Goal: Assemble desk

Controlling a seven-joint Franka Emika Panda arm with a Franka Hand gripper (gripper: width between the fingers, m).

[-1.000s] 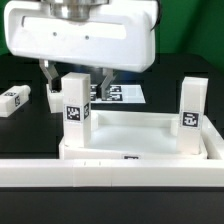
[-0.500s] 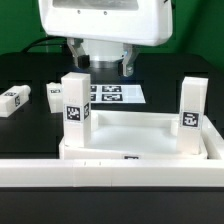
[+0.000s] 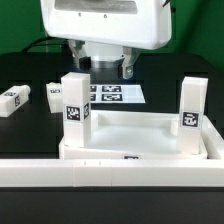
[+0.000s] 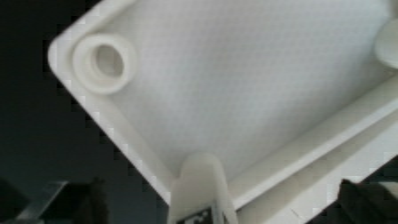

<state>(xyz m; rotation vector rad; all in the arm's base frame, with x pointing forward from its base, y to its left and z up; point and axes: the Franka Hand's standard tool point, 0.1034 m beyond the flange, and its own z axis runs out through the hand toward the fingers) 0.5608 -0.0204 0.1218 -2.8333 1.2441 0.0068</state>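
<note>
Overhead, pincer (image 3: pixel 105 66) agape above tabletop (image 3: pixel 140 121).

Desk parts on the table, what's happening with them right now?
It's a desk assembly, partway through. The tabletop lies rim up with two legs standing in its near corners: the left leg and the right leg, as the exterior view shows them. Two loose legs lie on the table beyond. The gripper hangs open above the tabletop, holding nothing.

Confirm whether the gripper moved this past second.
Yes, the gripper rose: its fingers, earlier down beside the upright leg on the exterior view's left, now end near its top.
</note>
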